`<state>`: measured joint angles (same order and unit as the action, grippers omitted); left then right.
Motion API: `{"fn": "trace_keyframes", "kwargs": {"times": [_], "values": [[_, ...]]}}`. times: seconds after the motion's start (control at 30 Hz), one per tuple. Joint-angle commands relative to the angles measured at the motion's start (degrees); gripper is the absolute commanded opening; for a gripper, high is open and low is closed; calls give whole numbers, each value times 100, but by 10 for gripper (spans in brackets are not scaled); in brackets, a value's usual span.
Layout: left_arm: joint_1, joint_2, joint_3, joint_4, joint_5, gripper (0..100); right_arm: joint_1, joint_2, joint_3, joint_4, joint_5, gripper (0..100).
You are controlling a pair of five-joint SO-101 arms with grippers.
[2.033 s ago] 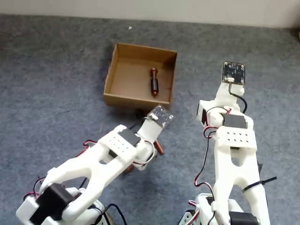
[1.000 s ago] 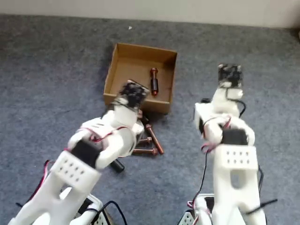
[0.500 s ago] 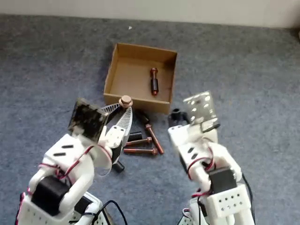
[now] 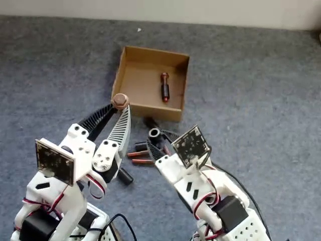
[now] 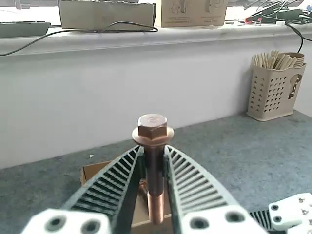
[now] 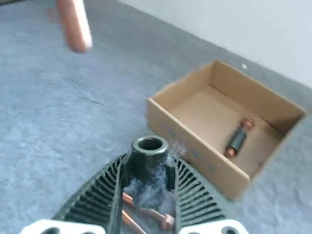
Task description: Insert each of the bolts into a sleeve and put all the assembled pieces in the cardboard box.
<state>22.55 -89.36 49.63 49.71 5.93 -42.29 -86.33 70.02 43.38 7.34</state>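
High view has the left gripper (image 4: 119,107) clenched on a bolt (image 4: 120,100), upright with its head on top, apart from the sleeve (image 4: 154,133) on its cardboard box (image 4: 145,109) side, while the right gripper (image 4: 155,141) clamps that sleeve bore-up, so their long axes look roughly parallel.

Both arms are white plastic shells. Left arm (image 4: 62,198): red and black wires (image 4: 96,184) looped at the joint, black servo block (image 4: 34,225) low down, brownish square camera board (image 4: 55,160) at the wrist. Left hand (image 4: 119,104): ribbed tapering fingers (image 5: 113,184), one black, one looking pale grey, on white mounts with dark round screw holes. Right arm (image 4: 198,190): dark slot marks, red wires, black servo (image 4: 230,212), dark speckled camera board (image 4: 191,144). Right hand (image 4: 154,136): black ribbed fingers (image 6: 197,197).
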Motion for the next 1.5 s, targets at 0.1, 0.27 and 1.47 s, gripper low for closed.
{"fn": "trace_keyframes", "kwargs": {"times": [0.1,0.27,1.47], "values": [[338,-13,-40,-193,501,5,-286,-101,-57,-673,545,6],[558,-13,-40,-193,501,5,-277,-119,-57,-804,633,6],[804,-22,954,185,1204,191,-66,-136,-119,-1042,607,6]]}}
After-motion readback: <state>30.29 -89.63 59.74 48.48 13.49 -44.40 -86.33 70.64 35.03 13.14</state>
